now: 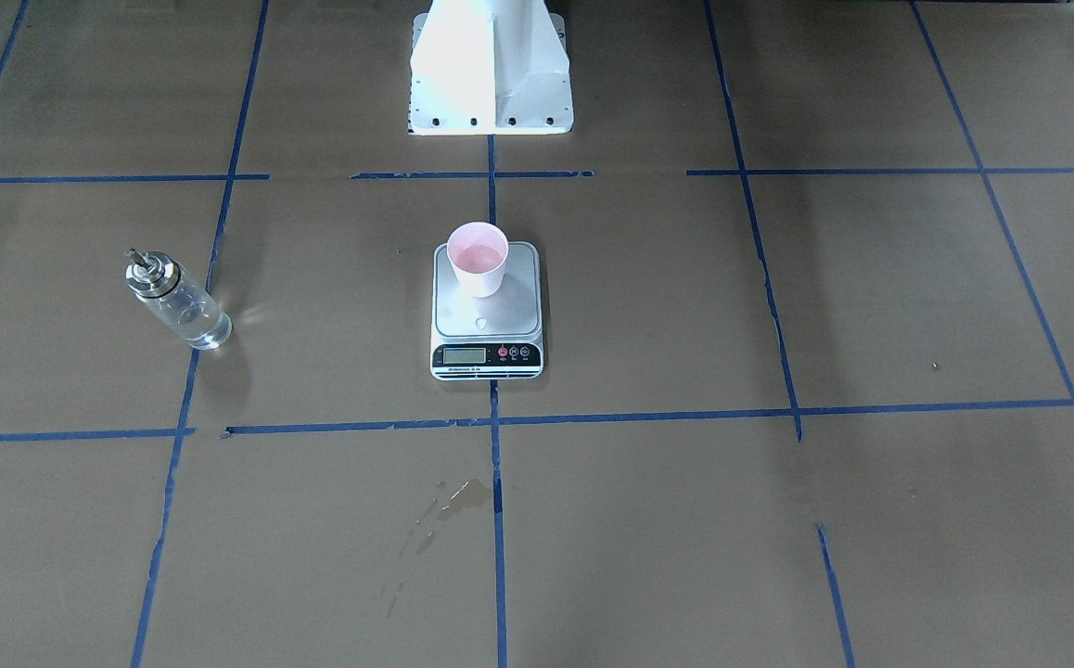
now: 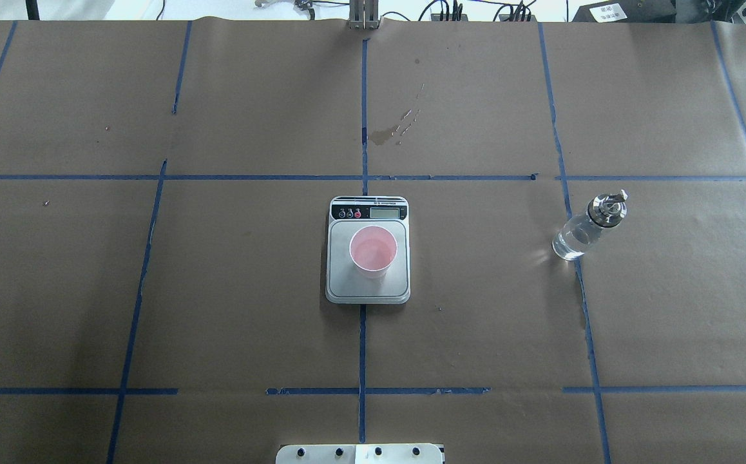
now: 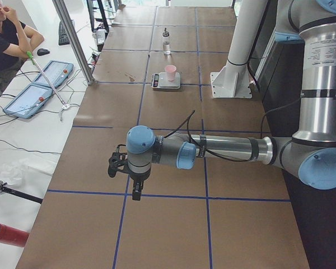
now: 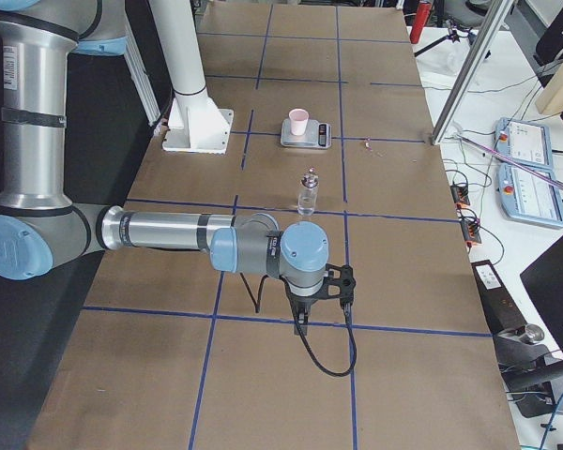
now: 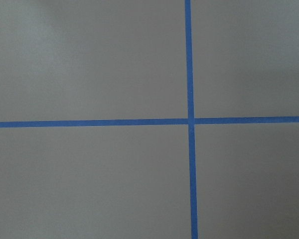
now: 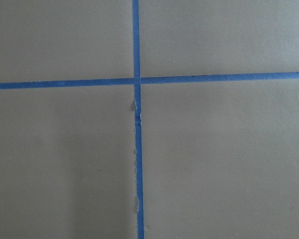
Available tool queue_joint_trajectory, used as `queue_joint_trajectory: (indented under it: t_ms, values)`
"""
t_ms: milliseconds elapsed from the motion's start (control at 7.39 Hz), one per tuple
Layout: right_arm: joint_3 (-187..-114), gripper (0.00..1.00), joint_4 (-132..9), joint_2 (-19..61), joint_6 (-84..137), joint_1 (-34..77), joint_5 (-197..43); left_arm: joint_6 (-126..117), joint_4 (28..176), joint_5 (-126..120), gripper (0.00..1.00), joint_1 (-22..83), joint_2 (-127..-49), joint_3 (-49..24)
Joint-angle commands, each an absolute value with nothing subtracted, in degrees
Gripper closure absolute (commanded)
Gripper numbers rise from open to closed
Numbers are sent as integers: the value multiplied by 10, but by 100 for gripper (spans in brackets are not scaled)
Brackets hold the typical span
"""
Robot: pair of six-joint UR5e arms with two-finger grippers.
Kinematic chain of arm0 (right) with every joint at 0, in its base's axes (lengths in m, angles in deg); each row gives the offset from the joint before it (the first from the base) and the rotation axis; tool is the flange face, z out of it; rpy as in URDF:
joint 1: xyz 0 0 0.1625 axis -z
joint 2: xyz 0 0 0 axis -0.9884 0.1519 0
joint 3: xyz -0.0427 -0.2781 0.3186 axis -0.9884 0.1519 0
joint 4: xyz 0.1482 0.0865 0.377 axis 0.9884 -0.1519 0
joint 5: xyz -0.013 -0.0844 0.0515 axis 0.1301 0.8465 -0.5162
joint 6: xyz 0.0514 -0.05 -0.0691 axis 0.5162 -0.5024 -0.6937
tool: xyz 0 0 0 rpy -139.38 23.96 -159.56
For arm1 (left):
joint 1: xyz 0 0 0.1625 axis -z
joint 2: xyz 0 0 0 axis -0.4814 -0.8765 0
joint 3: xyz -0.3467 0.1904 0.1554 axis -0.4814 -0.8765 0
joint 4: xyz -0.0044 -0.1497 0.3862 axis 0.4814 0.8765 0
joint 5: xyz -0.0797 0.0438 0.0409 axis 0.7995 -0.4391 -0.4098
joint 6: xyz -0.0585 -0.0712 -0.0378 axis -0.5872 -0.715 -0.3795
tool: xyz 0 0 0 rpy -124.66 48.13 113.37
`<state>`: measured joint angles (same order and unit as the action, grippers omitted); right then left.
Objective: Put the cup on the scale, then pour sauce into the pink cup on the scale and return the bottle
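The cup (image 2: 373, 251) is seen upright on the scale (image 2: 347, 283), within the plate's edges, so the placing is judged done. The bottle (image 2: 582, 232) stands upright on the table (image 2: 218, 290), well apart on the robot's right, with clear sauce (image 2: 569, 243) low in the glass. Whether any sauce is in the cup cannot be told. The left gripper (image 3: 135, 195) and right gripper (image 4: 300, 323) are held over bare paper far from everything. Their jaws are shown only from the side, so their state cannot be told. If pouring is next, the bottle would best be gripped round the glass below the collar and carried upright. It should then be tilted slowly with the spout over the cup's mouth, the cup and plate left untouched.
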<state>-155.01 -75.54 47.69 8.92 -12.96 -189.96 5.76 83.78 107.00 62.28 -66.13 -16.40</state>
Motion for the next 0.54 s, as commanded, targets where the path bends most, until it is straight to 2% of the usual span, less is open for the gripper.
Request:
queue_joint_trajectory:
  t_ms: [0,406]
  values:
    - [-1548,0,-705,484,90,-130,-1899,60,844,1070,0,623,-660,-173]
    - [-1545,0,-704,483,90,-130,-1900,58,844,1070,0,623,-657,-173]
